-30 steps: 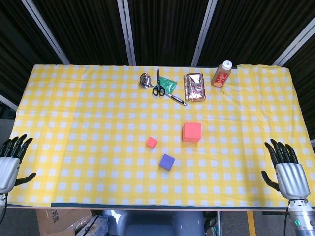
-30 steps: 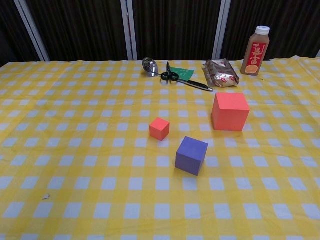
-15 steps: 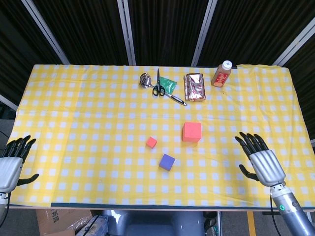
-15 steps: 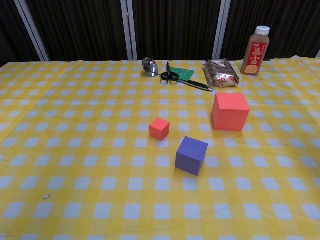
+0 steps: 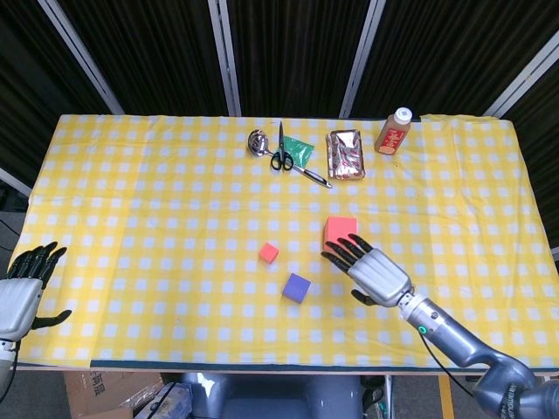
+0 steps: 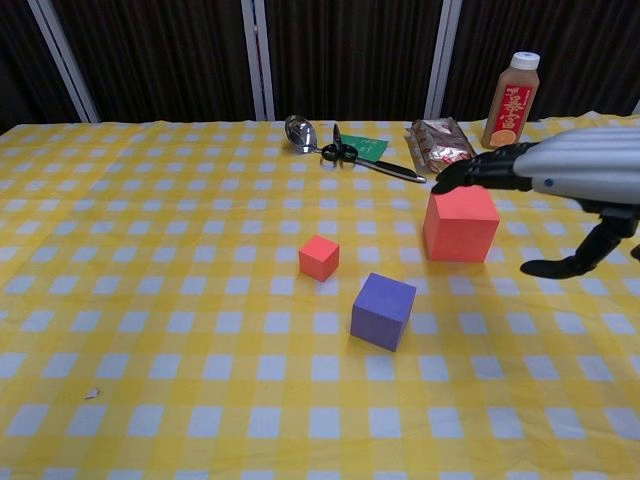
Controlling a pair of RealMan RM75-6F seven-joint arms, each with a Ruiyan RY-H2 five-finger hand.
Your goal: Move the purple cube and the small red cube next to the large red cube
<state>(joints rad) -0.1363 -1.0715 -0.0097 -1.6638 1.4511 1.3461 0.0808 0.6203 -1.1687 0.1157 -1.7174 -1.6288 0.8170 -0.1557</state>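
Your right hand [image 5: 371, 269] hovers flat, fingers [image 5: 341, 252] spread and holding nothing, above the big red cube [image 6: 459, 222]; swing it left and down to the purple cube [image 6: 383, 310], just beside the small red cube [image 6: 319, 257]

The right hand [image 5: 371, 269] has swung inward, open, over the large red cube [image 6: 459, 223]

Count on table: three cubes – one purple [image 5: 296, 287], one small red [image 5: 268, 253], one large red [image 5: 339, 227]. One bottle [image 5: 393, 131], one scissors [image 5: 281, 157], one spoon [image 5: 258, 142], one foil packet [image 5: 346, 154], one green packet [image 5: 300, 150].
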